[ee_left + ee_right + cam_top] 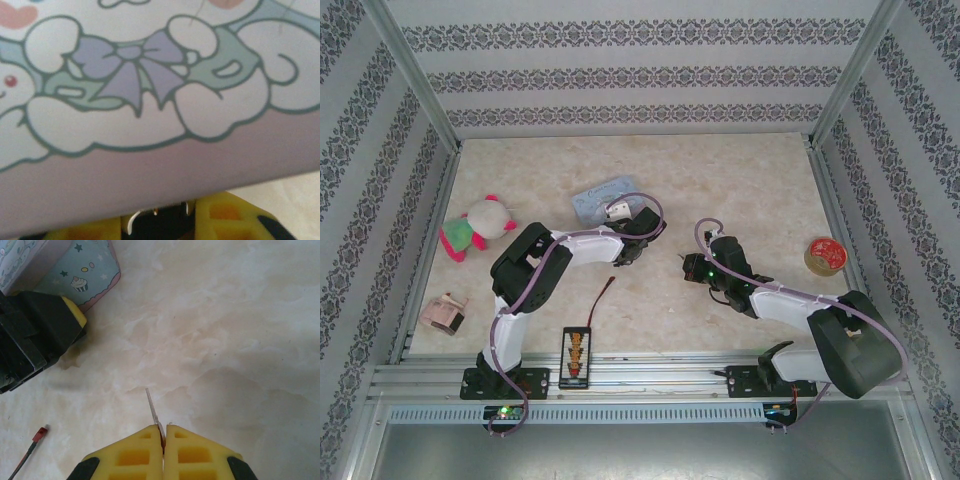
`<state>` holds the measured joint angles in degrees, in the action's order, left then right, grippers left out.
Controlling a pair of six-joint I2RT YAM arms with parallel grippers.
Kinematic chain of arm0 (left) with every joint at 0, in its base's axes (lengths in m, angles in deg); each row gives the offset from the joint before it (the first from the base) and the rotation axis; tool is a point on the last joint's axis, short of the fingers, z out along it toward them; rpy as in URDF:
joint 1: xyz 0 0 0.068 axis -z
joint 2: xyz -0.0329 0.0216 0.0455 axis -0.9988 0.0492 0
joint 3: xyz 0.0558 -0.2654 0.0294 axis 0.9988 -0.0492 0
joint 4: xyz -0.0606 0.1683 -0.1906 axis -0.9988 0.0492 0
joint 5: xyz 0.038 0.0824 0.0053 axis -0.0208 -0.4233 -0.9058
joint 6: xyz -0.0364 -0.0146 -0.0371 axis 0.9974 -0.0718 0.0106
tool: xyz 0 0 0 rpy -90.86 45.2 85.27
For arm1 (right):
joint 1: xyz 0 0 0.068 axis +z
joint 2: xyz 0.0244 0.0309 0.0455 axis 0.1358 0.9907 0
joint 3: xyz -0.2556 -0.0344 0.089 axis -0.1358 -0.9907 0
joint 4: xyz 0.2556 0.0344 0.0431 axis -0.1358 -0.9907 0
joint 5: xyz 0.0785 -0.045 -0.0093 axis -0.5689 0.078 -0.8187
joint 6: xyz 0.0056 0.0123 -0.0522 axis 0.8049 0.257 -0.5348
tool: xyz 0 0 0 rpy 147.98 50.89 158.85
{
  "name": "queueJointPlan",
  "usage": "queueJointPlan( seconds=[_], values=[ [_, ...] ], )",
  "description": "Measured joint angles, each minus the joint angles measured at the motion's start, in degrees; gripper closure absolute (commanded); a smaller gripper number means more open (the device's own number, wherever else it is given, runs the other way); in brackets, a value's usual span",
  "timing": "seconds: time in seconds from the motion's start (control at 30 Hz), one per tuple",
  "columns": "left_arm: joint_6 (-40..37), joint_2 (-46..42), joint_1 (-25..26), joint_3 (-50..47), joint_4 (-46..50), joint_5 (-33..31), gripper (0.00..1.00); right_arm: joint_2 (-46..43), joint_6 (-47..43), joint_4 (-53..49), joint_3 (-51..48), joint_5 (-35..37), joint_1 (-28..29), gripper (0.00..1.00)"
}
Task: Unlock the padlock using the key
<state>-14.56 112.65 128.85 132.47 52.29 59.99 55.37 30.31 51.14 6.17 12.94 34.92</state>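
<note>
Two arms out over the beige marbled table. Starting with the right wrist cam: got the right gripper pinched fully shut on the key, with yellow pads pressed together and the thin silvery blade poking out ahead, leaning a bit left. Down in the lower left corner, spotted a thin dark wire with a red tip lying flat on the tabletop.

Over to the left wrist cam: found the padlock right at the bottom edge, dark body plus a bit of silvery shackle, sitting between the yellow fingers of the left gripper. Can't tell about a real squeeze on it versus loose bracketing, honestly. Just beyond it, a pastel tin with cartoon clouds and a purple bow, super close to the lens.

From the top cam: seeing that left gripper up against the tin mid-table, apart from the right gripper over to the right. Also lying around: pink-and-white plush far left, small pink thing near left, round red-topped tub far right, black strip with orange marks at the near edge.
</note>
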Motion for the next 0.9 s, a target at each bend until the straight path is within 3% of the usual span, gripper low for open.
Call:
queueJointPlan(
  seconds=[0.07, 0.3, 0.57, 0.9],
  values=[
    [-0.2, 0.0, 0.0, 0.0, 0.0, 0.0, 0.93, 0.2, 0.0, 0.0, 0.0, 0.0, 0.0, 1.00],
    [-0.2, -0.2, -0.1, 0.0, -0.1, 2.2, 0.95, 1.5, 0.0, 0.6, 0.0, 0.0, 0.2, 1.00],
    [5.3, -2.0, 0.0, -0.2, -1.4, 13.1, 0.95, 6.1, 2.8, 6.4, 0.0, 0.3, 3.7, 1.00],
    [9.7, -3.9, -0.2, -1.9, -3.2, 22.2, 0.95, 15.9, 5.4, 19.1, 0.0, 1.7, 7.6, 1.00]
  ],
)
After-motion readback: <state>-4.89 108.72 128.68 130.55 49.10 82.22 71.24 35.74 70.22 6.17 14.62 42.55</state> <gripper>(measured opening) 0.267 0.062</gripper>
